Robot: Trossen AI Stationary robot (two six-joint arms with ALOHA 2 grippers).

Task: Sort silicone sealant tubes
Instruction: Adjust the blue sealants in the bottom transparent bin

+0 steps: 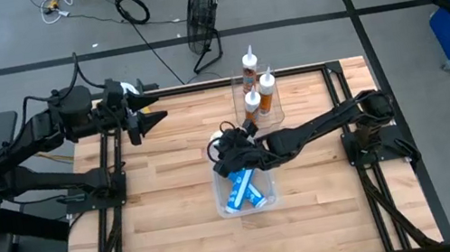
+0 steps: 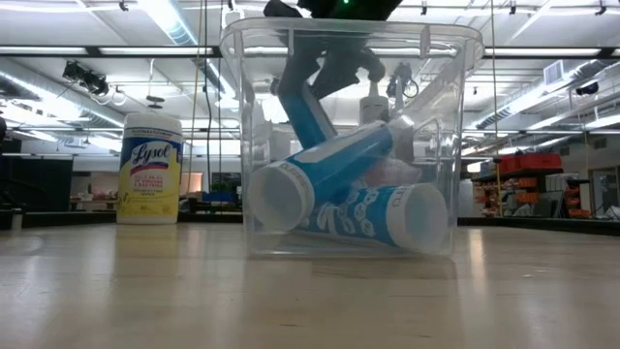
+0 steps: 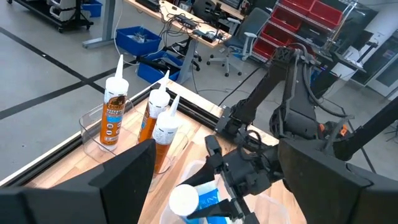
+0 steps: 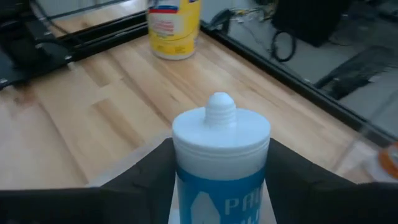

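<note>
Holding a blue sealant tube (image 4: 219, 162) between its fingers, the right end effector (image 1: 232, 154) stands over the clear bin (image 1: 269, 199) in the middle of the counter (image 1: 170, 236). The right wrist view shows the dark fingers pressed on both sides of the tube, its white threaded tip pointing away from the wrist, so the grip is clamped on this tube. In the low view the tube reaches steeply down into the bin, probably because it is being put in with the others. Two more blue tubes (image 2: 360, 199) already lie crossed on the bin floor, so I judge that the blue group is nearly complete.

Three orange sealant tubes (image 3: 112, 112) stand upright, nozzles up, in a second clear container (image 1: 240, 105) near the far edge, which keeps the colours apart. A yellow Lysol canister (image 2: 149, 168) stands alone on the counter, not part of the sorting. The left end effector (image 1: 149, 120) waits at the far left corner with its fingers apart and empty.
</note>
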